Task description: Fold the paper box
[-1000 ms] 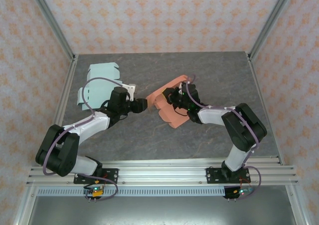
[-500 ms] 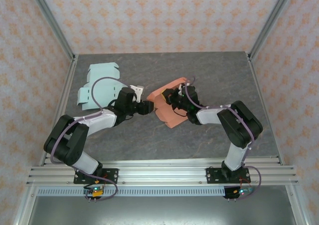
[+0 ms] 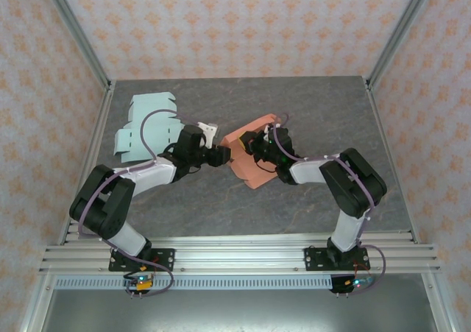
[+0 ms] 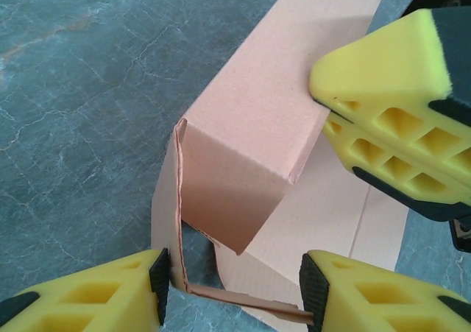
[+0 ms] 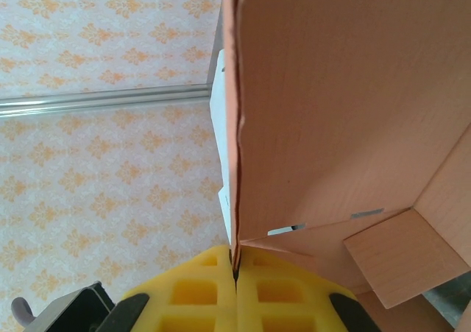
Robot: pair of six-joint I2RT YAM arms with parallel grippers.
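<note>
- Paper box (image 3: 250,159): a salmon-coloured card blank, partly folded. I see it about midway between the left and right edges of the tabletop (image 3: 309,192), somewhat nearer the far edge than the near one.
- Right jaws: pressed together on the paper box, pinching the thin edge of an upright panel (image 5: 346,89). In the right wrist view the two yellow pads (image 5: 199,295) meet on that edge with the card caught between them.
- Left jaws: spread, reaching in from the left-edge side to the box's left end. In the left wrist view the pads (image 4: 96,295) stand one on each side of a corner flap (image 4: 235,177). Each pad sits right at a card edge, and I cannot tell whether either presses on it.
- Corner flap: bent up from the flatter card beneath it, leaving a hollow pocket that opens toward the left wrist camera. A narrow strip of card runs along the bottom from one pad to the other.
- Finger of the right jaws (image 4: 383,104): lies against the top of the folded panel, just beside the crease.
- Light blue blank (image 3: 143,133): a second cut card sheet, flat on the tabletop along the left edge toward the far-left corner, well apart from the paper box.
</note>
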